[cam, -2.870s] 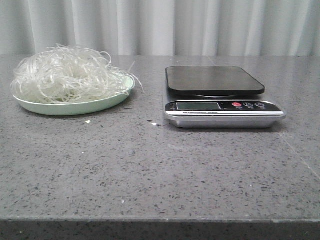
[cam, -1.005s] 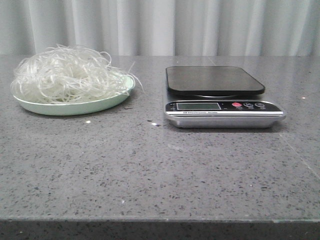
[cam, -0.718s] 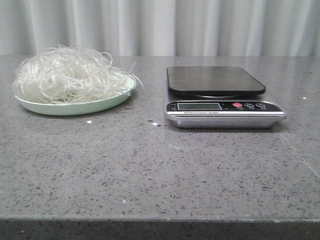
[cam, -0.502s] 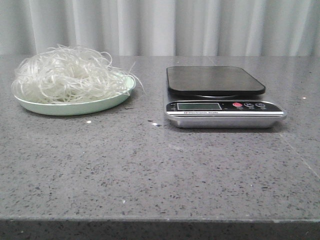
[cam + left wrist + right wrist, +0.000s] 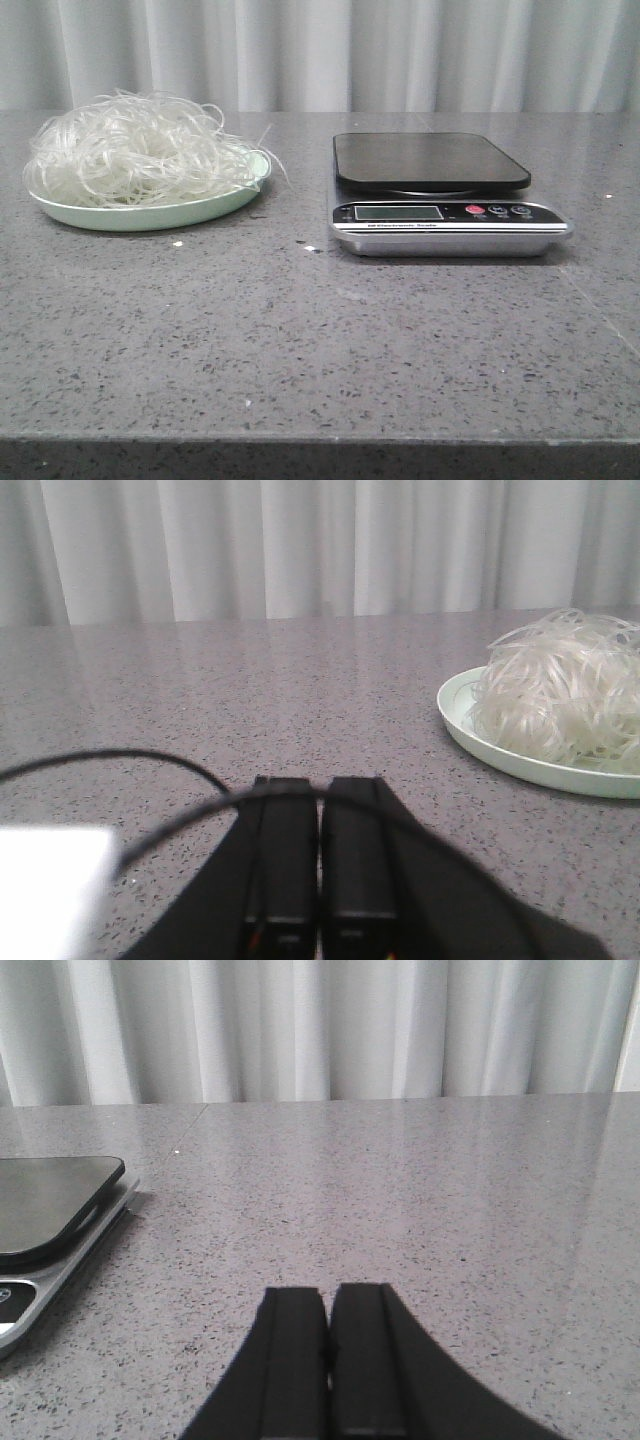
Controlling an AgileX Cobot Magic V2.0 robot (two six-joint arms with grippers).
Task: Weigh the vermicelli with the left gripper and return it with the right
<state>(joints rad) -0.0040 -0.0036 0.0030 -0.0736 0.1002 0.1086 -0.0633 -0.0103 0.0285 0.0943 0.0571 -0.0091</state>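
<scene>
One fluffy tangle of whitish translucent vermicelli (image 5: 135,150) sits heaped on 1 pale green round plate (image 5: 150,215), w/ 1 black-topped silver digital scale (image 5: 440,195) well apart on grey speckled stone table (image 5: 300,340); 2 black grippers, left (image 5: 318,855) & right (image 5: 327,1345), both clenched, holding nothing.

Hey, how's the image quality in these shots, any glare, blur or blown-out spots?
Front view: even soft light, sharp, with a faint shadow under the scale and the plate. Left wrist view: a blown-out white patch in one corner, the shut left gripper soft and dark, the vermicelli fairly clear. Right wrist view: sheen on the table.
</scene>
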